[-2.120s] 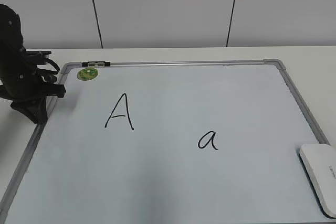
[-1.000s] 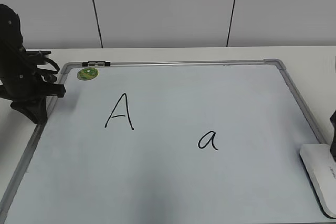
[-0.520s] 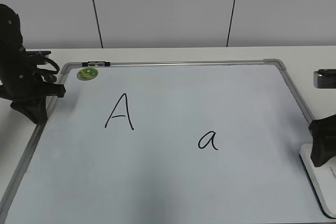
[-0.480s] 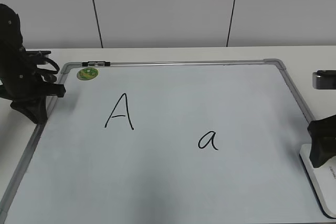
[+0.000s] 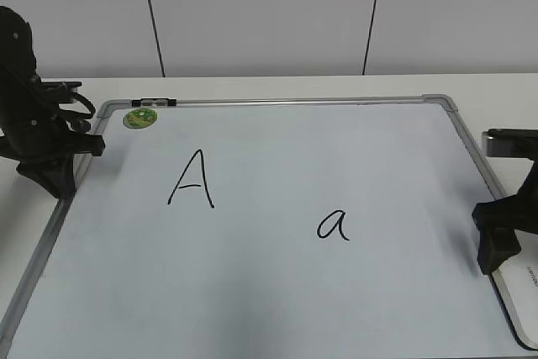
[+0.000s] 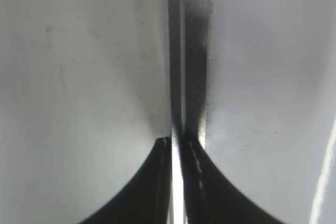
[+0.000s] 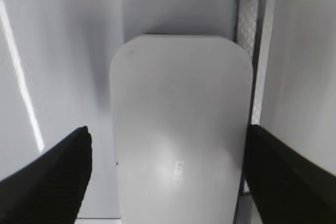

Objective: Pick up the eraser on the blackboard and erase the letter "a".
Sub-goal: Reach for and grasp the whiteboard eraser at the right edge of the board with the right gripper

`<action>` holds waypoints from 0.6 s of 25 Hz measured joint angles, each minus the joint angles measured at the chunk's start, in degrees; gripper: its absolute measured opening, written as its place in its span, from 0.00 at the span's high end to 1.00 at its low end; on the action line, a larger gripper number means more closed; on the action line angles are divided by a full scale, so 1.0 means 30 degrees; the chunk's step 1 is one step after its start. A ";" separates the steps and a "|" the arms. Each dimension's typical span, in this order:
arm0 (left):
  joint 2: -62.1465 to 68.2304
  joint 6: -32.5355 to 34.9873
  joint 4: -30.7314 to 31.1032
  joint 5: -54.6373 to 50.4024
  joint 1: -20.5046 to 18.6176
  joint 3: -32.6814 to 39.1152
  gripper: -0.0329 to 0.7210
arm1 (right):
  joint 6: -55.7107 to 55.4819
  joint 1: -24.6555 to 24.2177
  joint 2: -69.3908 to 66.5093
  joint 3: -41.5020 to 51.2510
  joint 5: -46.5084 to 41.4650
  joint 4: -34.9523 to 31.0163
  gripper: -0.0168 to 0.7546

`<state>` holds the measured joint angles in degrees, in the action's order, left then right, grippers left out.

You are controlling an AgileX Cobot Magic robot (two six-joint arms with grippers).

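Note:
The blackboard (image 5: 277, 292) is a pale whiteboard with a grey frame, lying flat on the table. The small letter "a" (image 5: 333, 225) is written right of centre. A taller capital "A" (image 5: 192, 179) stands to its left. The white eraser (image 5: 523, 292) lies at the board's right edge, partly hidden by my right arm. In the right wrist view the eraser (image 7: 181, 129) lies between the open fingers of my right gripper (image 7: 168, 156), which straddles it. In the exterior view the right gripper (image 5: 496, 250) is low over the eraser. My left gripper (image 6: 176, 148) is shut over the frame rail (image 6: 176, 51), resting at the board's left edge (image 5: 55, 178).
A round green magnet (image 5: 139, 118) sits at the board's top left corner. The board's right frame rail (image 7: 252, 51) runs just beside the eraser. White wall panels stand behind the table.
My right arm has come into the exterior view from the right edge and moved left and down over the eraser. The left arm has not moved.

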<state>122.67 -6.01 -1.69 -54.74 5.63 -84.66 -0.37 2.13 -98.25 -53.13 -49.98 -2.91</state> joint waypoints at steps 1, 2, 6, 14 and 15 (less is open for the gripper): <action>0.0000 0.0000 0.0000 0.0000 0.0000 0.0000 0.92 | 0.0000 0.0000 -0.0186 0.0023 0.0146 0.0000 0.11; 0.0000 0.0000 0.0000 0.0000 0.0000 0.0000 0.92 | 0.0000 0.0000 -0.0370 0.0023 0.0335 0.0000 0.11; 0.0000 0.0000 0.0000 -0.0033 0.0000 0.0000 0.92 | -0.0070 0.0000 -0.0813 0.0023 0.1024 0.0000 0.11; 0.0000 0.0000 0.0000 -0.0033 0.0000 0.0000 0.92 | -0.0141 0.0000 -0.0813 0.0023 0.1130 0.0042 0.18; 0.0000 0.0000 0.0000 -0.0033 0.0000 0.0000 0.92 | -0.0141 0.0000 -0.0813 0.0023 0.1078 0.0071 0.19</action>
<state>122.67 -6.01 -1.69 -54.84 5.63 -84.66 -0.79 2.13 -100.69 -53.06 -46.74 -2.69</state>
